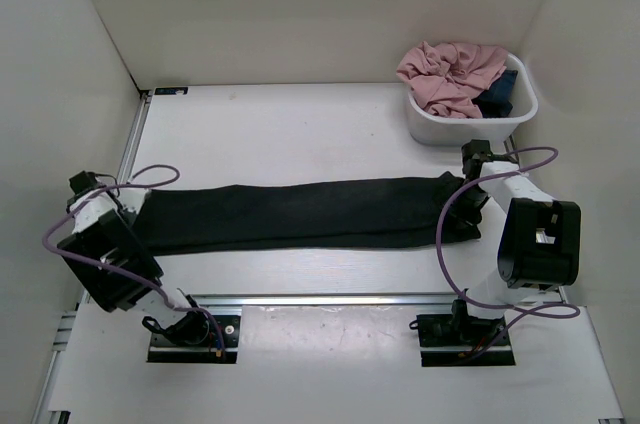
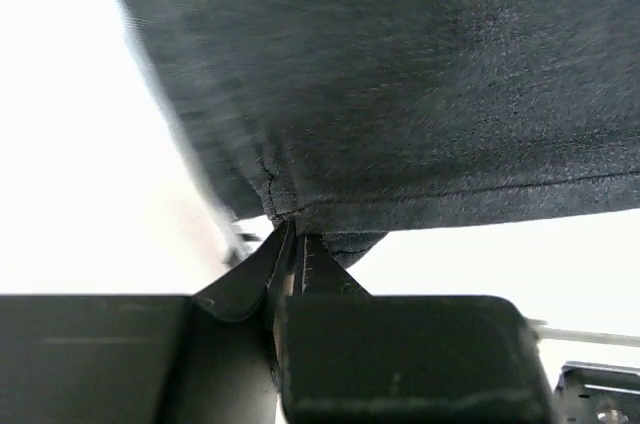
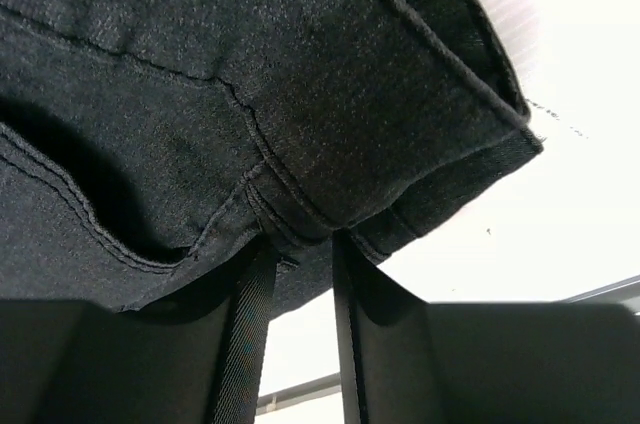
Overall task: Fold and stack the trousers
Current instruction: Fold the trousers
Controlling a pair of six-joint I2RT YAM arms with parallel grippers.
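trousers (image 1: 300,214): flat on the counter (image 1: 300,134), one long black strip running left to right across the middle, just far of my two bases. Looks doubled lengthwise, but I can't separate the legs from above.
left gripper (image 2: 288,244): closed on the trousers. Fingers (image 2: 240,289) are pressed together with a fold of the cloth's near edge pinched at the tips.
right gripper (image 3: 300,254): fingers (image 3: 250,324) stand either side of a stitched hem corner. A bright slit of counter shows between them below the cloth. I can't tell whether they actually clamp it.
hidden, top view: my own wrists and cables cover both fingertip pairs and both ends of the strip, so neither contact can be read from there.
hard to read, left wrist: cloth is blurred, the counter is blown out white, and the edges are soft.
cut off, right wrist: the cloth fills the frame and runs off the left and top. Only the one corner is visible.
white tub (image 1: 430,129): far right, clear of the trousers. Holds a heaped pink garment (image 1: 450,72) and a dark blue garment (image 1: 500,94) on its right side, mostly buried.
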